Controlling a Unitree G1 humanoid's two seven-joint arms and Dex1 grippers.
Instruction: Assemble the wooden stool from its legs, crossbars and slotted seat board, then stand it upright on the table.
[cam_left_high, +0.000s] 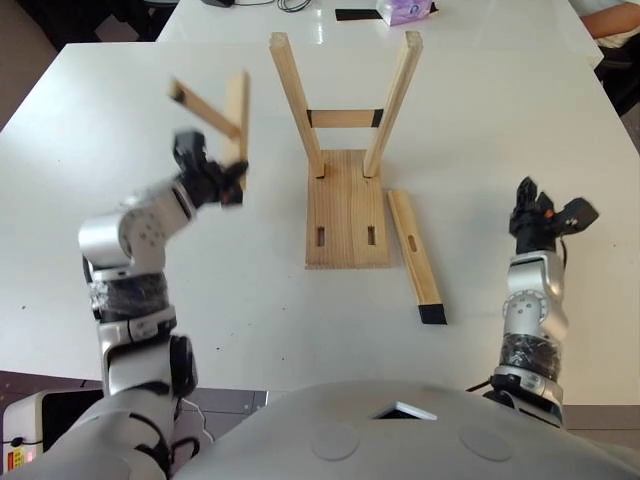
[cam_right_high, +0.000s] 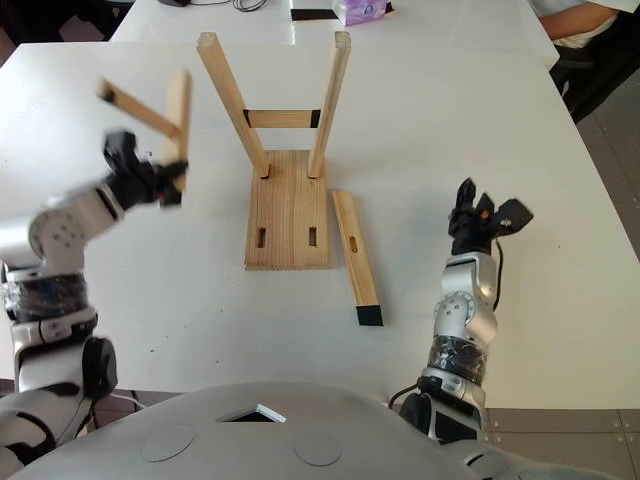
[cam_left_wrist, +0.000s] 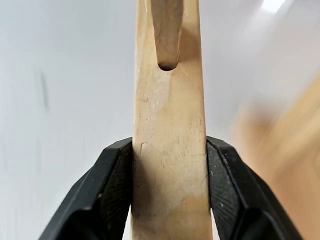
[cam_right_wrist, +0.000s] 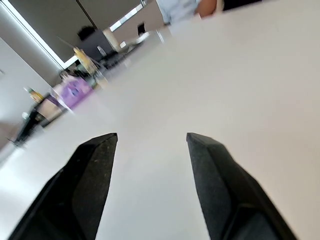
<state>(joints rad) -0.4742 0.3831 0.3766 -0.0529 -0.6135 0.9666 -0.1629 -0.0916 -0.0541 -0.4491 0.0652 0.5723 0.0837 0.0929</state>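
The left gripper (cam_left_high: 222, 182) is closed on a pale, square-cut wooden leg (cam_left_high: 237, 115) and holds it in the air to the left of the seat board (cam_left_high: 347, 205). In the wrist view its black pads (cam_left_wrist: 117, 175) press both flat sides of the smooth wood, below an oblong slot. The long axis of this leg points away from the robot, and a thin crossbar (cam_left_high: 203, 108) sticks out from it to the left at a slant.

The seat board, a flat plank with visible grain, lies on the white table (cam_left_high: 520, 120), lengthwise away from the robot. Two legs (cam_left_high: 296, 100) rise from its far end, joined by a short crossbar (cam_left_high: 345, 118). Two small slots are at the near end.

A loose leg (cam_left_high: 413, 250) lies just beside the board's right edge, with its black tip toward the robot.

The right gripper (cam_right_wrist: 150, 137) is well apart on the right, with its fingers spread.
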